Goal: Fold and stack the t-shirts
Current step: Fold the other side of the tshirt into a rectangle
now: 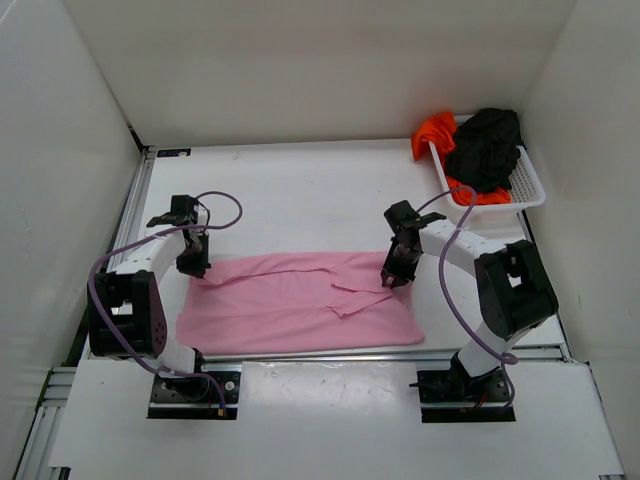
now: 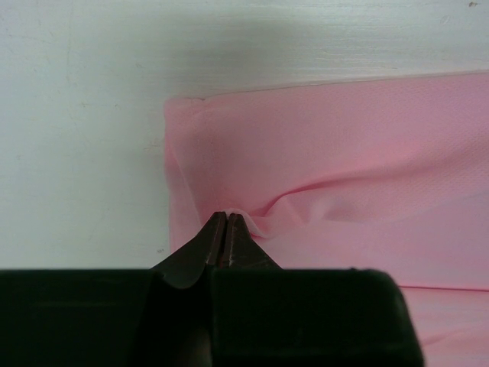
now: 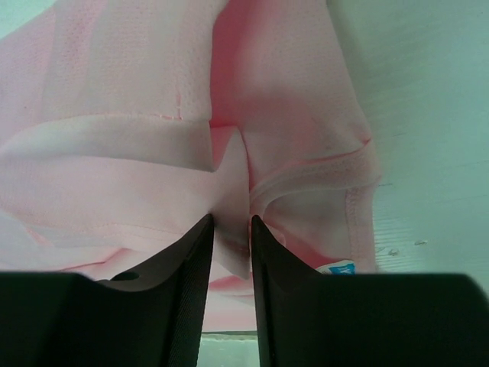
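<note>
1. Noted pink t-shirt (image 1: 300,300) lying on the surface (image 1: 300,190) between the two arms, folded lengthwise into a broad band, lightly creased near its middle.
2. Found left claw (image 1: 192,262) at the band's far left corner. In the left wrist view, left claw (image 2: 228,218) fully closed, fingertips pressed together on a small pinch of pink t-shirt (image 2: 344,160); wrinkles fanning out from the pinch; bare surface (image 2: 84,153) just beside the cloth edge.
3. Found right claw (image 1: 393,278) at the band's far right end. In the right wrist view, right claw (image 3: 231,222) only narrowly parted, a fold of pink t-shirt (image 3: 114,153) sitting in the gap and touching both fingers. Cannot tell whether the fold is actually clamped.
4. Seen collar (image 3: 321,183) just right of the right claw, with a blue label (image 3: 340,268) at its lower edge; surface (image 3: 428,115) beyond.
5. Seen basket (image 1: 530,190) at the far right corner, well apart from the pink t-shirt. Black t-shirt (image 1: 485,148) bunched on top inside it; orange-red t-shirt (image 1: 435,130) under it, spilling over the basket's far left rim.
6. Right arm bent between basket and pink t-shirt.
</note>
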